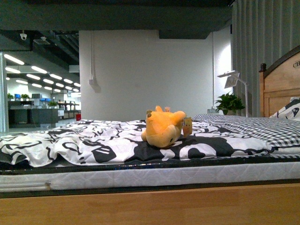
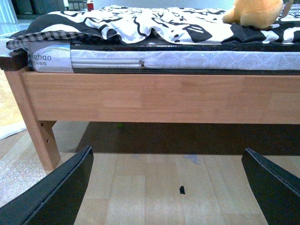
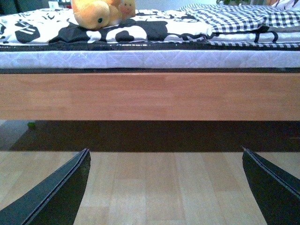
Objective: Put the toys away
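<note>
An orange-yellow plush toy lies on the black-and-white bedspread near the bed's middle. It also shows in the left wrist view as the toy and in the right wrist view as the toy, round black eye visible. My left gripper is open, low over the wooden floor in front of the bed, nothing between its fingers. My right gripper is open too, likewise low before the bed frame and well below the toy. Neither arm shows in the front view.
The wooden bed frame and the mattress edge rise in front of both grippers. A bed leg stands at one corner. A checked blanket, a patterned pillow and a headboard lie to the right. A lamp and plant stand behind.
</note>
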Controlling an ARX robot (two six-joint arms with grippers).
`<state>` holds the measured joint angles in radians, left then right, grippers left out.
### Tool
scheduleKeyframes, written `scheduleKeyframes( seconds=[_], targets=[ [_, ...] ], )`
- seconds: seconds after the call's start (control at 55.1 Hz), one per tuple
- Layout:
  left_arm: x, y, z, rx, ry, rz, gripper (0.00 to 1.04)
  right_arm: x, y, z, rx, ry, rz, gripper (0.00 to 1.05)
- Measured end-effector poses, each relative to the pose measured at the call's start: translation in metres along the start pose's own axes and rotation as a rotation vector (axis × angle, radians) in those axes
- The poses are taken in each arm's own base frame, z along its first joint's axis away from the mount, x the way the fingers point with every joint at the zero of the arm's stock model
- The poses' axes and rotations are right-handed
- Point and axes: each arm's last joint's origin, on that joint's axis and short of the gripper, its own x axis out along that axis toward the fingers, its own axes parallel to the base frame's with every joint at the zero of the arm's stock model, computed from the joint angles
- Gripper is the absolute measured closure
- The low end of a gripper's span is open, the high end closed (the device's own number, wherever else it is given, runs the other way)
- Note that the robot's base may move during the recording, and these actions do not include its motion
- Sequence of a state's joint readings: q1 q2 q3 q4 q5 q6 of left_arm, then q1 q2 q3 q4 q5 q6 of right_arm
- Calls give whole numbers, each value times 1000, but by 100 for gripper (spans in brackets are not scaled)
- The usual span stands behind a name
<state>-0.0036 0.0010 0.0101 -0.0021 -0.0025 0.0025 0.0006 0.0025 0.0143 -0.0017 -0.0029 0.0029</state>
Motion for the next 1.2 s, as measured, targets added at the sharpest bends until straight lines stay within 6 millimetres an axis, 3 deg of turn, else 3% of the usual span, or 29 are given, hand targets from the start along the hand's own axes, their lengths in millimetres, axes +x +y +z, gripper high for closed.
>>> scheduleKeyframes(
  seconds=[1.199],
  targets=[
    [0, 0, 0, 0, 0, -2, 6, 0, 0, 0, 0, 0, -2, 7]
  ],
)
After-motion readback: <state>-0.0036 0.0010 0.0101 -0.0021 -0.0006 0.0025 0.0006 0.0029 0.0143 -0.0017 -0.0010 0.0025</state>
